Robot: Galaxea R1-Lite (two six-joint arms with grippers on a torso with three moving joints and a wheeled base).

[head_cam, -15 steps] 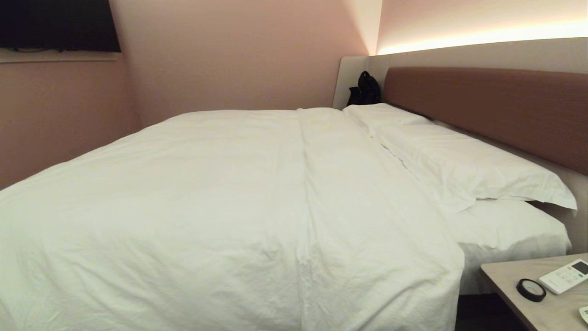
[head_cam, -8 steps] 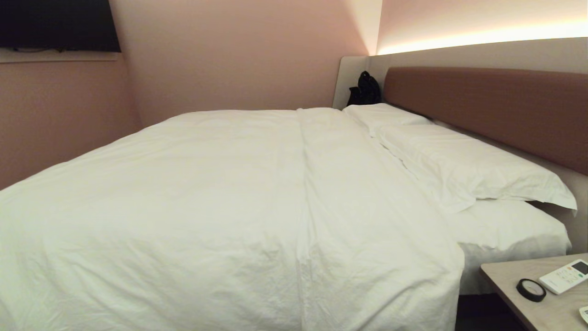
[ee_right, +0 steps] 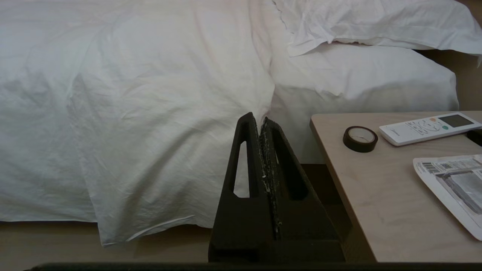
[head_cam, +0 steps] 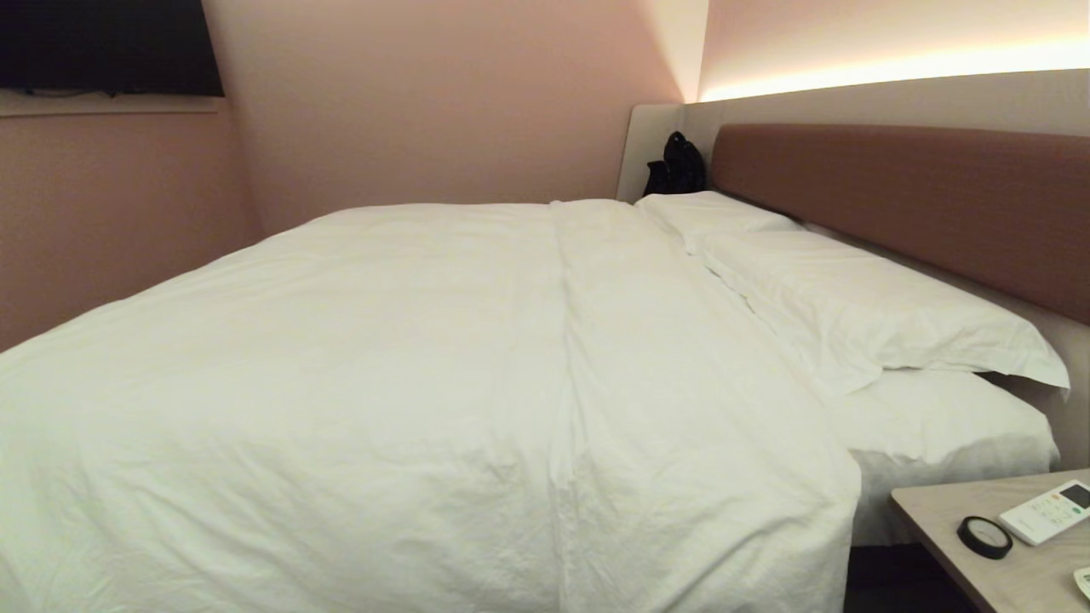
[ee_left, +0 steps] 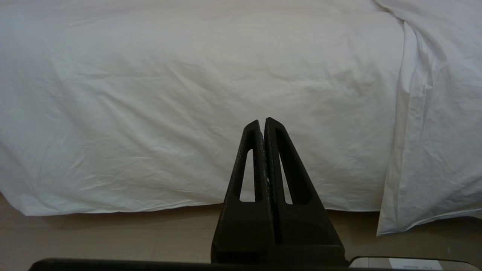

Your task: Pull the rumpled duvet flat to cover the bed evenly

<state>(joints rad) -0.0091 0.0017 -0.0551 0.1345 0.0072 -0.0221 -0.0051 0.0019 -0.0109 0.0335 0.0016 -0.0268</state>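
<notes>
I am holding my left tool (ee_left: 262, 121) clenched on nothing, hanging off the near side of the bed (head_cam: 954, 443) with the duvet's (ee_left: 196, 98) drape in front of it and the floor below. My right tool (ee_right: 260, 117) is likewise clenched and empty, pointing at the place where the duvet's head-end corner is hanging down the bed's side next to the bare mattress sheet (ee_right: 361, 82).

The duvet is lying across nearly the whole bed, reaching up to the pillows (head_cam: 860, 306), with a long fold running from the near edge to the far one. It looks to me close to done, so I am weighing the risks of any further tug. Pulling the near hem too hard would likely be dragging the cover off the far edge and leaving it uneven. Pinching too deep could catch the sheet underneath along with the duvet.

On my right the bedside table (ee_right: 361, 195) is standing just beside the bed's head-end corner, carrying a roll of black tape (ee_right: 360, 138), a white remote control (ee_right: 429, 128) and a printed sheet (ee_right: 452, 188). A swing of my right arm toward that corner could be knocking these off. A black bag (head_cam: 677, 163) is sitting at the far corner by the headboard (head_cam: 920, 196), well apart from me.
</notes>
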